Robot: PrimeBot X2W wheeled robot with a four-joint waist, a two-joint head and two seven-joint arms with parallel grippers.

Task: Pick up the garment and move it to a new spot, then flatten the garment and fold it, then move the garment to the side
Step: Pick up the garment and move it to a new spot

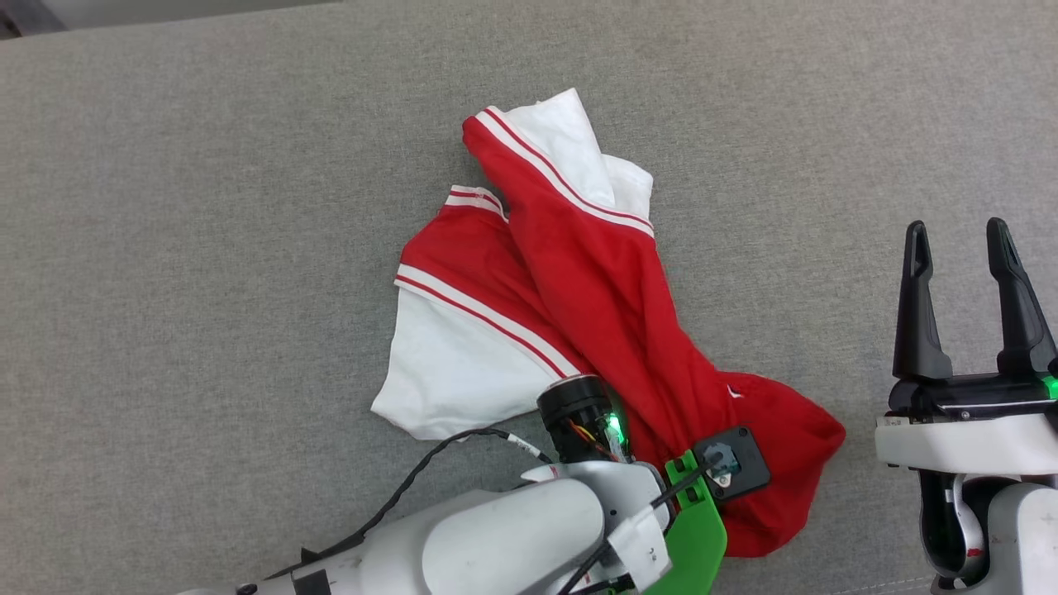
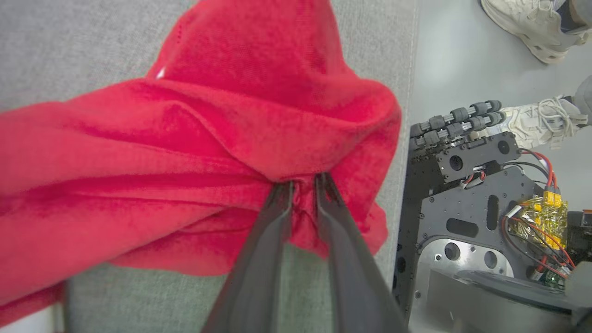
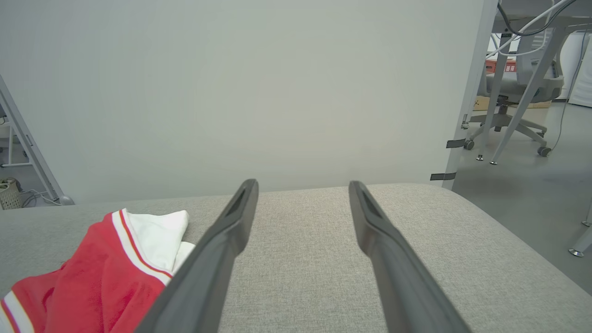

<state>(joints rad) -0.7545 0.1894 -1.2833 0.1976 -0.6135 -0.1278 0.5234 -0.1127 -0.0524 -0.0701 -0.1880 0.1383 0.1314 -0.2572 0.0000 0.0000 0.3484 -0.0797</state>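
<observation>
Garment: crumpled at frame centre on grey cushion; thin, limp, light.
Left hand: pinching a red fold.
Right hand: spread, empty.
Grip: judged best at shoulder seams.

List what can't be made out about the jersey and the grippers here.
- Left wrist view: whether the left gripper pinches the jersey; its tips are buried in a red fold.
- Head view: that gripper's fingers, hidden under its own wrist and the cloth.
- Head view: the jersey's front, crumpled over itself.
- Right wrist view: most of the jersey, cut by the frame edges and a finger of the right gripper.
</observation>
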